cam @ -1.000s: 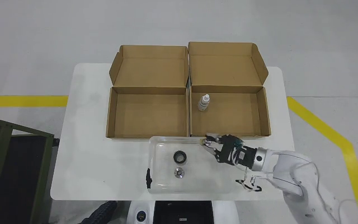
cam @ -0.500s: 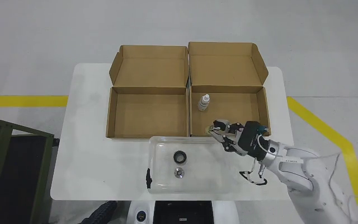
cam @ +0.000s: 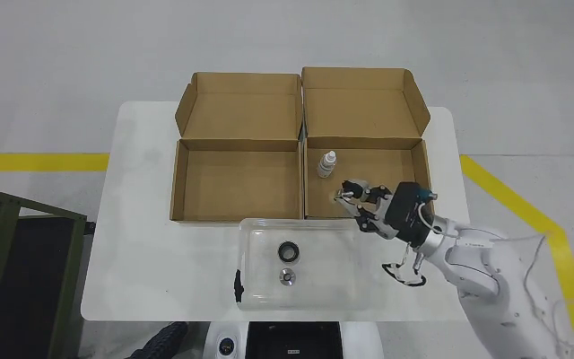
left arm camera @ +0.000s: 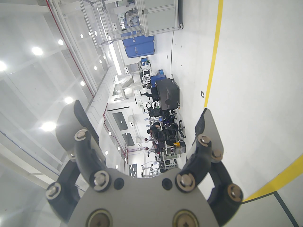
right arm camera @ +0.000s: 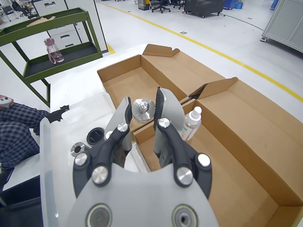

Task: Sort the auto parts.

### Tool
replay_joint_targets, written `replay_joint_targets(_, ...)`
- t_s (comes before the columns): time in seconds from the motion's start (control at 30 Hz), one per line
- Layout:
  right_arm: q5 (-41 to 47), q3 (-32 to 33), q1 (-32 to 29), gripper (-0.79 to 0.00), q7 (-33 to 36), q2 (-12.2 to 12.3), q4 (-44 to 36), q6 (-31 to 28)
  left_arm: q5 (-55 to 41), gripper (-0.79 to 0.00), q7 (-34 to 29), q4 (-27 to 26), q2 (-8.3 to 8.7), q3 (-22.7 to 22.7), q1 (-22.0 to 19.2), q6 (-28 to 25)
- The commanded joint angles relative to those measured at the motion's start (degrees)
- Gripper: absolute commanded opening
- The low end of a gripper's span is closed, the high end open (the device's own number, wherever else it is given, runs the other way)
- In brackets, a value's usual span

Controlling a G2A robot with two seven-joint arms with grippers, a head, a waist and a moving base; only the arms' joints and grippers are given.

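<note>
My right gripper [right arm camera: 142, 109] [cam: 352, 196] is shut on a round silver metal part [right arm camera: 142, 111], held above the near edge of the right cardboard box [cam: 408, 193]. A small white spray bottle [cam: 326, 163] [right arm camera: 192, 124] stands in that box near its left wall. In the clear plastic tray [cam: 260, 292] lie a black ring part [cam: 289, 251] [right arm camera: 95, 136] and a silver round part [cam: 286, 276] [right arm camera: 78, 149]. The left cardboard box [cam: 236, 184] holds nothing. My left gripper [left arm camera: 142, 124] is open, pointing up at a hall ceiling and floor.
Both boxes have their lids folded back toward the table's far edge [cam: 269, 106]. A green metal cart [right arm camera: 47, 45] with a pink bottle stands beside the table. A person's checked sleeve [right arm camera: 16, 128] shows near the tray's corner.
My right gripper has lifted the silver part out of the tray and carried it away from the robot, over the near wall of the right box.
</note>
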Motion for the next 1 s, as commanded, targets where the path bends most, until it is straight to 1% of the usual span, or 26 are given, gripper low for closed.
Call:
replay_joint_targets(0.0, -0.61, -0.46, 0.47, -0.785, 0.09, -0.06, 0.79, 0.14, 0.00, 0.000, 0.00, 0.00, 0.00, 0.00, 0.00, 0.00)
replay_joint_targets(0.23, -4.42, -2.85, 2.70, -0.785, 1.27, -0.31, 4.24, 0.80, 0.00, 0.000, 0.00, 0.00, 0.00, 0.00, 0.00, 0.00)
replay_joint_targets(0.4, -9.14, -4.67, 4.96, -0.785, 3.34, -0.44, 7.41, 1.13, 0.00, 0.000, 0.00, 0.00, 0.00, 0.00, 0.00, 0.00)
replay_joint_targets(0.6, -13.38, -6.57, 7.76, -0.785, 3.94, -0.67, 12.20, 1.15, 0.00, 0.000, 0.00, 0.00, 0.00, 0.00, 0.00, 0.00)
replay_joint_targets(0.97, -15.40, -10.93, 13.61, -0.785, 4.28, -1.76, 19.98, 3.95, 0.00, 0.000, 0.00, 0.00, 0.00, 0.00, 0.00, 0.00)
